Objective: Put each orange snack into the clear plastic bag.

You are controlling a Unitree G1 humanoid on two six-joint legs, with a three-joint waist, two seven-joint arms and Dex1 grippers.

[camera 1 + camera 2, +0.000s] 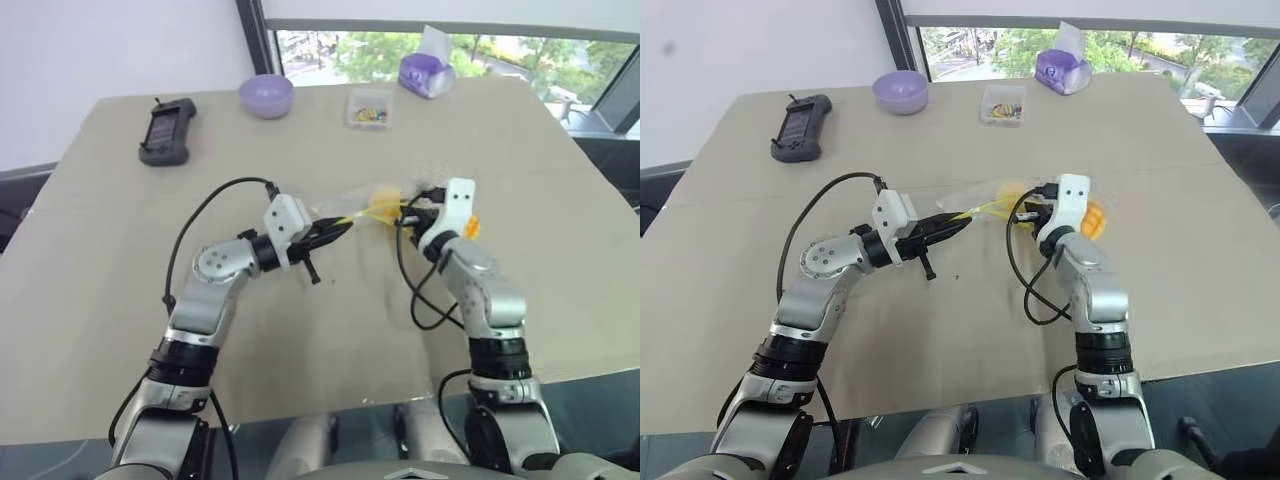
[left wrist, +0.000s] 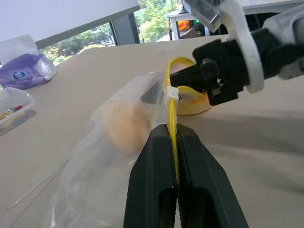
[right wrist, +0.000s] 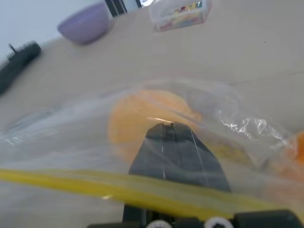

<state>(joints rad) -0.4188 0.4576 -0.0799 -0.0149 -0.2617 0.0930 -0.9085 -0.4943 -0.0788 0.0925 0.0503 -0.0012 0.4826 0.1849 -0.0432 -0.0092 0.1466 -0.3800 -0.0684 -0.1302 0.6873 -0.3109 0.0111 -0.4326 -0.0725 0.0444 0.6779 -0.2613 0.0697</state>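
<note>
The clear plastic bag [image 1: 345,203] hangs over the middle of the table between both arms. My left gripper [image 2: 175,130] is shut on its yellow strip [image 2: 172,102]. One orange snack [image 3: 142,116], round and pale orange, lies inside the bag. My right gripper [image 3: 166,127] is shut, its tips pushed into the bag's mouth and right up against that snack; the yellow strip crosses over the base of its fingers. Nothing shows between its fingers. A second orange snack [image 1: 1093,218] sits on the table just right of my right gripper, outside the bag.
Along the table's far edge stand a lavender bowl [image 1: 266,96], a small clear box of coloured bits [image 1: 369,108] and a purple tissue pack [image 1: 425,72]. A black handheld device [image 1: 166,132] lies at the far left. Black cables loop beside both wrists.
</note>
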